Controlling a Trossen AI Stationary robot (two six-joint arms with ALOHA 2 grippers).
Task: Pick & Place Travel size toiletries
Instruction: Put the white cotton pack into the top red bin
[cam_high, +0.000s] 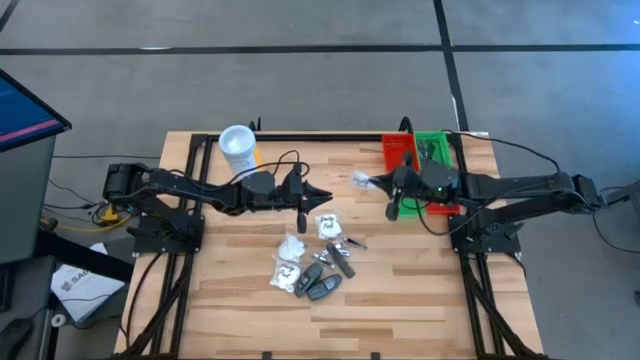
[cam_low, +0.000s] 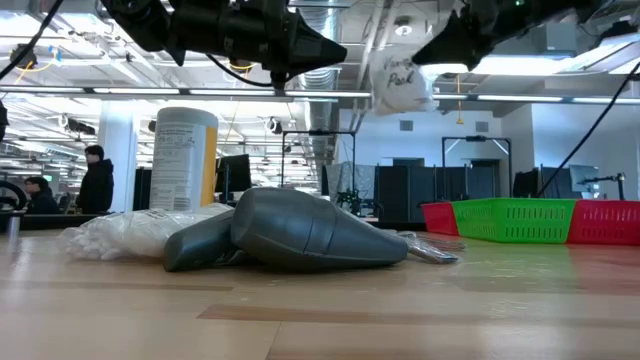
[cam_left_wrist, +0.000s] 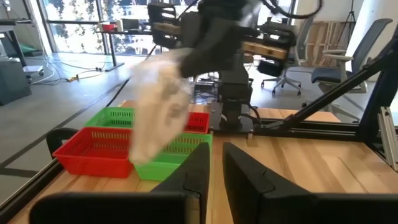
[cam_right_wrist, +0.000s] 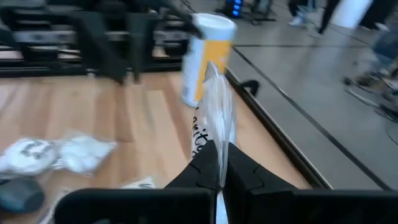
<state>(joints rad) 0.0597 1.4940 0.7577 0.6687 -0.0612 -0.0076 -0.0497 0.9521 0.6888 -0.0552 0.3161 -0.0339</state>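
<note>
right gripper (cam_high: 376, 183) is clamped on a white clear-wrapped packet (cam_low: 400, 72), held in the air just beside the red and green bins (cam_high: 420, 160) at the table's far right edge; what lies in the bins cannot be told; left gripper (cam_high: 322, 195), empty, fingers slightly apart, hovers mid-table; remaining toiletries (cam_high: 315, 262) lie clustered near the table's middle; white canister (cam_high: 238, 148) stands at the far edge.
</note>
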